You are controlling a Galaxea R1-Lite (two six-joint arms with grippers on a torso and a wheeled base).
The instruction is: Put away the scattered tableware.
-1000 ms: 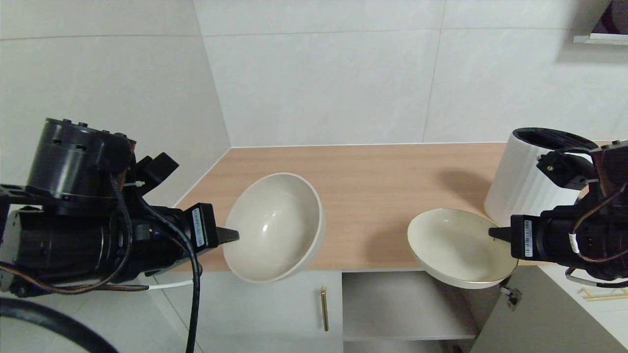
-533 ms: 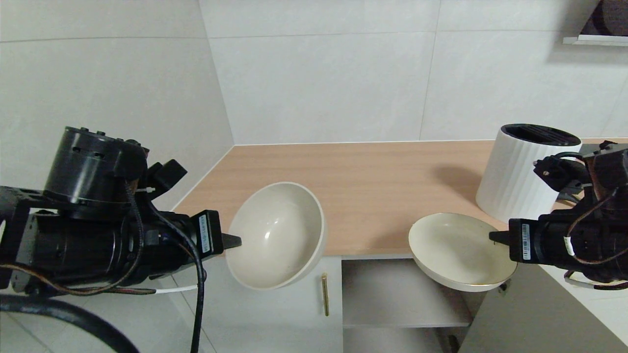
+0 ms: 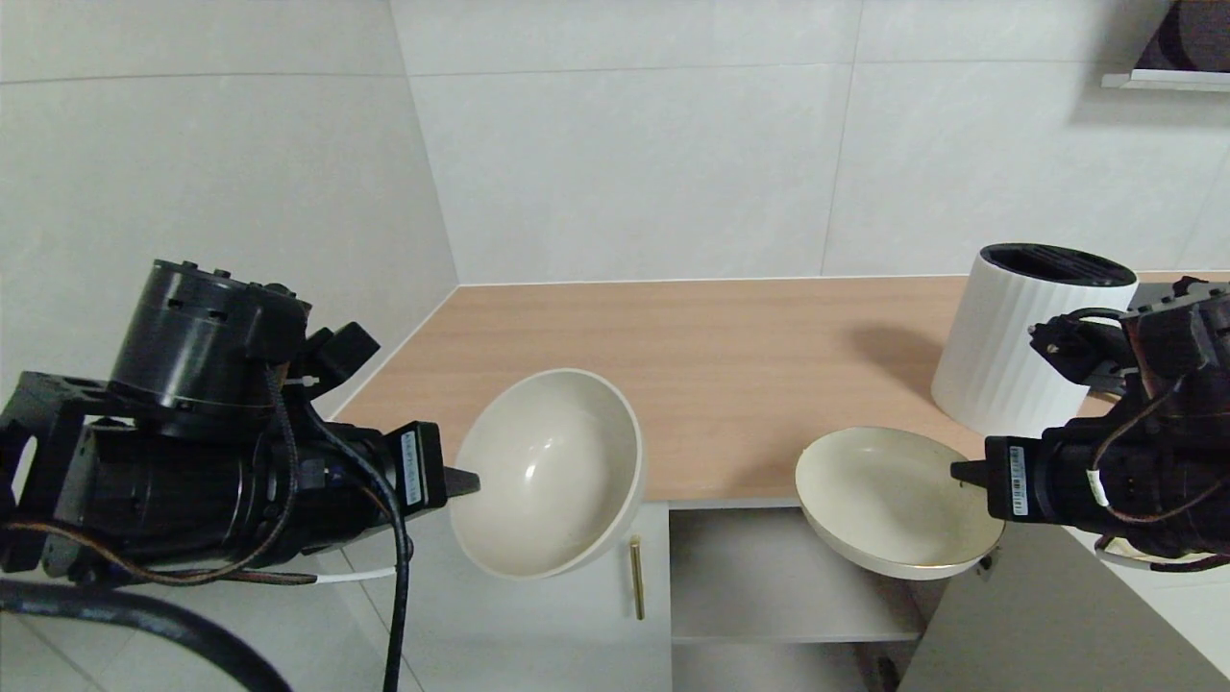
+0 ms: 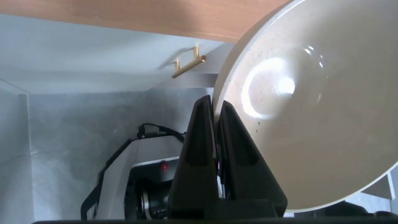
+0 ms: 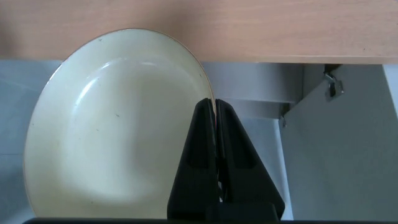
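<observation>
My left gripper (image 3: 465,481) is shut on the rim of a deep cream bowl (image 3: 548,473), held tilted in the air over the front edge of the wooden counter (image 3: 692,356). In the left wrist view the bowl (image 4: 311,106) is pinched at its rim by the gripper (image 4: 215,112). My right gripper (image 3: 961,471) is shut on the rim of a shallow cream plate (image 3: 889,500), held in front of the counter above the open cabinet (image 3: 769,577). The right wrist view shows the plate (image 5: 118,124) clamped at its edge by the gripper (image 5: 214,107).
A white ribbed cylindrical holder (image 3: 1028,336) stands on the counter at the right, close behind my right arm. Below the counter is a closed cabinet door with a brass handle (image 3: 635,591), and beside it an open compartment with its door (image 3: 1038,625) swung out.
The head camera has shifted. Both arms have lowered a little with their loads, the bowl and the plate now hanging lower in front of the counter edge.
</observation>
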